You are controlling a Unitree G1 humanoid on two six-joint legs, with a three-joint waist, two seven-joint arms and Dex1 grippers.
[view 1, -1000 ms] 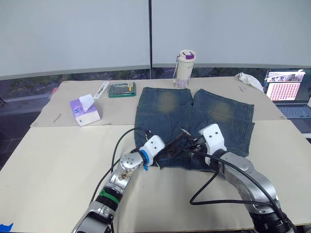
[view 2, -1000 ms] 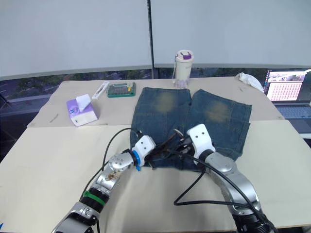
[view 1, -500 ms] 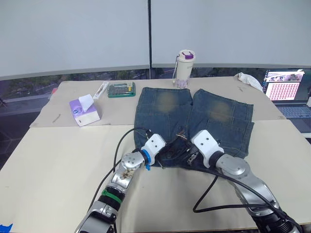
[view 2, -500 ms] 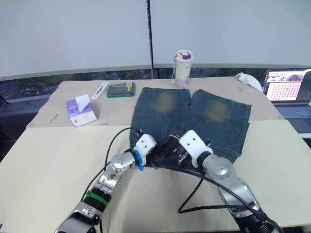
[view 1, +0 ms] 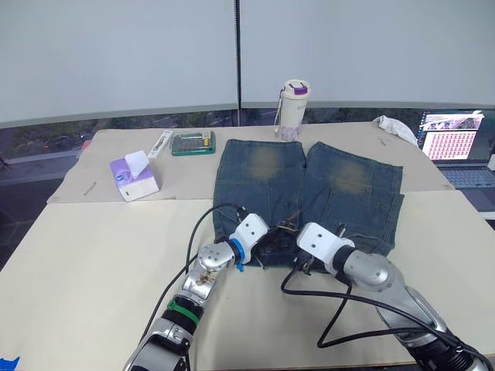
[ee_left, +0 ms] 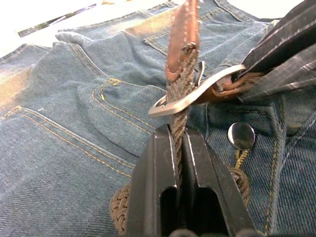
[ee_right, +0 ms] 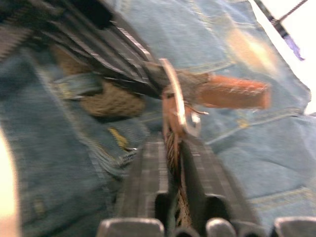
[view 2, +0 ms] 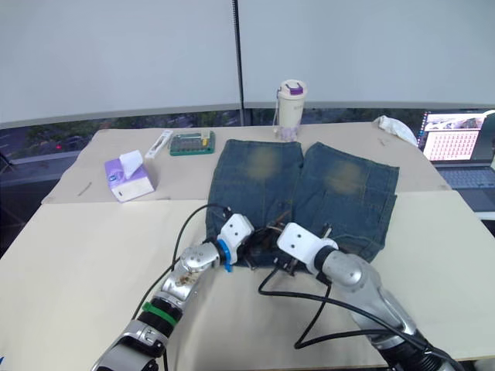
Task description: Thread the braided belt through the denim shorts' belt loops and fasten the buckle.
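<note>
The denim shorts [view 1: 309, 185] lie flat mid-table, legs pointing away, waistband nearest me. Both grippers meet at the middle of the waistband. My left gripper [ee_left: 178, 133] is shut on the braided belt [ee_left: 180, 86], just below where it passes through the silver buckle [ee_left: 190, 98]. The belt's brown leather tip [ee_left: 183, 29] sticks out past the buckle. My right gripper [ee_right: 173, 143] is shut on the belt right at the buckle [ee_right: 174, 101]. A denim strip that looks like a belt loop [ee_right: 76, 84] crosses the braid. The shorts' metal button [ee_left: 241, 135] sits beside the grip.
A white and purple bottle [view 1: 292, 108] stands beyond the shorts. A purple tissue pack [view 1: 134, 176] and a green box [view 1: 193, 143] lie far left. A laptop [view 1: 456, 143] and a white cloth [view 1: 396, 127] are at the far right. Black cables [view 1: 309, 301] loop near the front edge.
My right gripper has slid left along the waistband to meet the left gripper, which has shifted slightly right. The buckle now sits between them.
</note>
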